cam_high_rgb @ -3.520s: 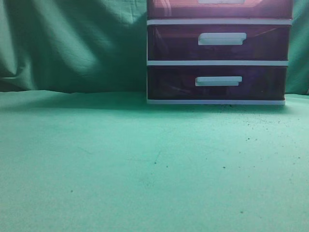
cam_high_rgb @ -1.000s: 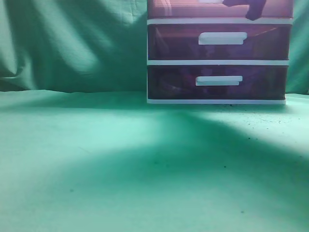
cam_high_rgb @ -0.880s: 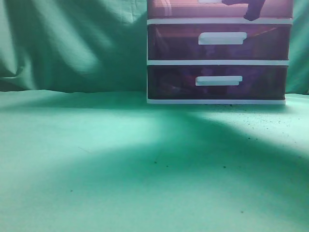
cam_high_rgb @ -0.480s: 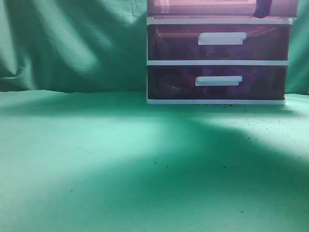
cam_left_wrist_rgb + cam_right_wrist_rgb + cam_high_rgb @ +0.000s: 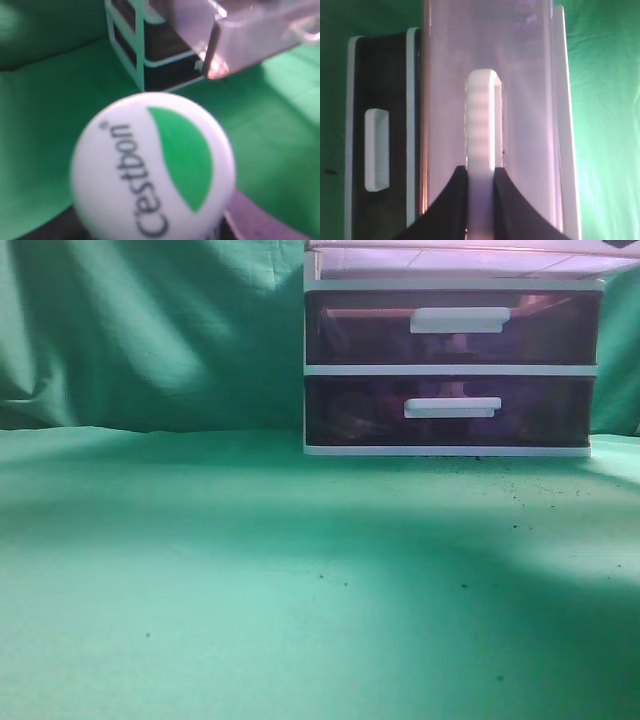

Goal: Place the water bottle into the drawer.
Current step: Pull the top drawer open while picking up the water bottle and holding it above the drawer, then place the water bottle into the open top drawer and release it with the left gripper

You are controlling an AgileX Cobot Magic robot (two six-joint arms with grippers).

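Outside, on my exterior feed, the white-framed drawer unit (image 5: 452,370) stood at the back right of the green cloth table (image 5: 250,590), against the draped backdrop. The drawer (image 5: 460,258) at the top showed its pale underside jutting toward the camera, cut off by the frame's upper edge. The two darker drawers (image 5: 452,335) below sat closed. A broad stretch of cloth lay open in front of the unit and to its left. Half a second before, the top drawer's front was nearly flush and a dark gripper part showed at its right end; that part had since all but left this view, and the drawer had come forward.

On my left wrist feed, the water bottle (image 5: 152,167) filled the foreground cap-first, green logo up, with the pulled-out drawer above and beyond it. I could not tell how that gripper's fingers stood.

On my right wrist feed, the right gripper (image 5: 480,195) was closed on the drawer's white handle (image 5: 481,125), one dark finger on each side.
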